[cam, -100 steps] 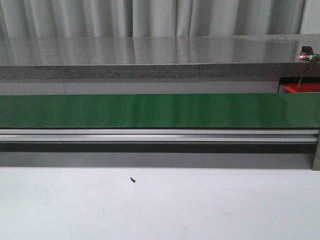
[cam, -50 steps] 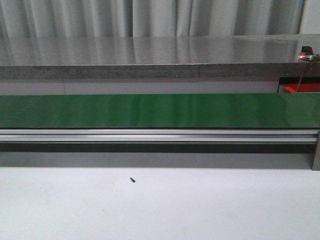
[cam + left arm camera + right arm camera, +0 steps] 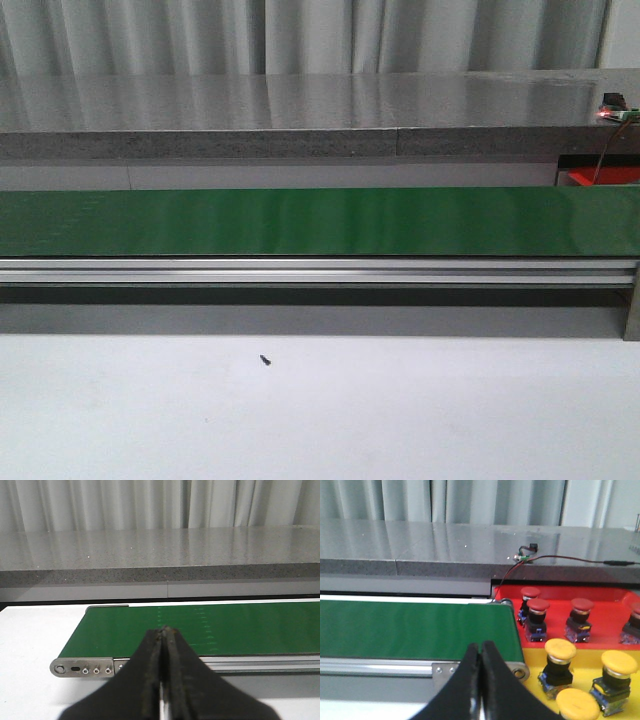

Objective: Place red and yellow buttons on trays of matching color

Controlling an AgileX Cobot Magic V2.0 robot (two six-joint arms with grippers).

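Observation:
The green conveyor belt (image 3: 320, 221) runs across the front view with no button on it. In the right wrist view, several red buttons (image 3: 537, 611) stand on the red tray (image 3: 607, 611) and three yellow buttons (image 3: 559, 656) stand on the yellow tray (image 3: 589, 656) beyond the belt's end. My right gripper (image 3: 481, 647) is shut and empty in front of the belt's end. My left gripper (image 3: 165, 631) is shut and empty in front of the belt's other end (image 3: 150, 630). Neither gripper shows in the front view.
A grey stone counter (image 3: 300, 110) runs behind the belt. A small circuit board with red and black wires (image 3: 525, 554) lies on it near the trays. A small dark screw (image 3: 266, 359) lies on the white table in front of the belt's aluminium rail (image 3: 320, 272).

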